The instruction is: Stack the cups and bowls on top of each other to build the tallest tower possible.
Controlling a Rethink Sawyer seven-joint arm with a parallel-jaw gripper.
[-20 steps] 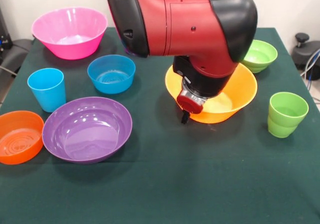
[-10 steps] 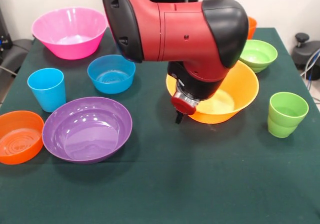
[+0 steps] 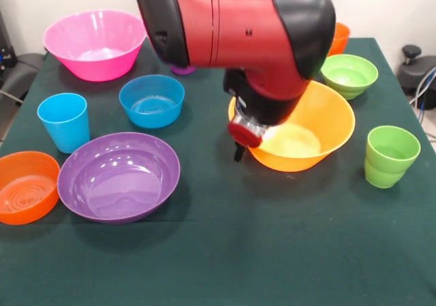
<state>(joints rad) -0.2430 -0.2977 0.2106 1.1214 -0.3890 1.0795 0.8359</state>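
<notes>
Yellow-orange, the large bowl (image 3: 306,132) sits right of the tabletop's centre with the gripper (image 3: 238,153) at its left rim, probably to seize that edge; whether the claw is open cannot be told. Other bowls and cups stand apart, unstacked.

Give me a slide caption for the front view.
Sawyer arm reaches over the yellow-orange bowl; cups and bowls stand unstacked.
</notes>
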